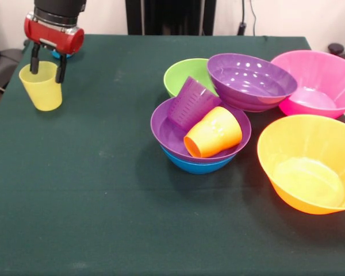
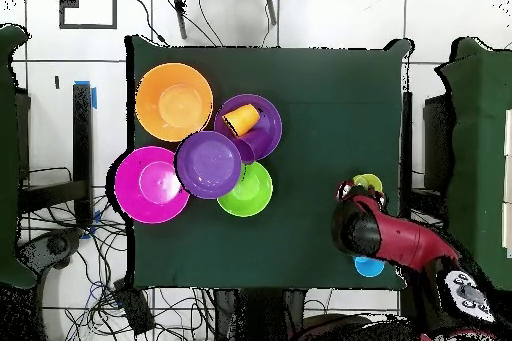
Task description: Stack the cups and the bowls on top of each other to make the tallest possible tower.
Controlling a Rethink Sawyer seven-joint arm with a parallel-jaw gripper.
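Observation:
My gripper (image 1: 48,64) hangs at the table's far left corner in the front view, fingers apart over the rim of the upright yellow cup (image 1: 41,87); it also shows in the overhead view (image 2: 356,200). A sliver of the blue cup (image 1: 58,55) shows behind the gripper; it is also in the overhead view (image 2: 369,266). The tower is a blue bowl (image 1: 198,166) with a purple bowl (image 1: 168,133) nested in it. The purple cup (image 1: 191,103) and the orange cup (image 1: 214,133) lie on their sides in that bowl.
A green bowl (image 1: 180,75) sits behind the tower. A second purple bowl (image 1: 250,80) leans over it, next to the pink bowl (image 1: 317,80). The large orange bowl (image 1: 308,164) stands at the near right. Bare green cloth (image 1: 92,184) lies between the gripper and the bowls.

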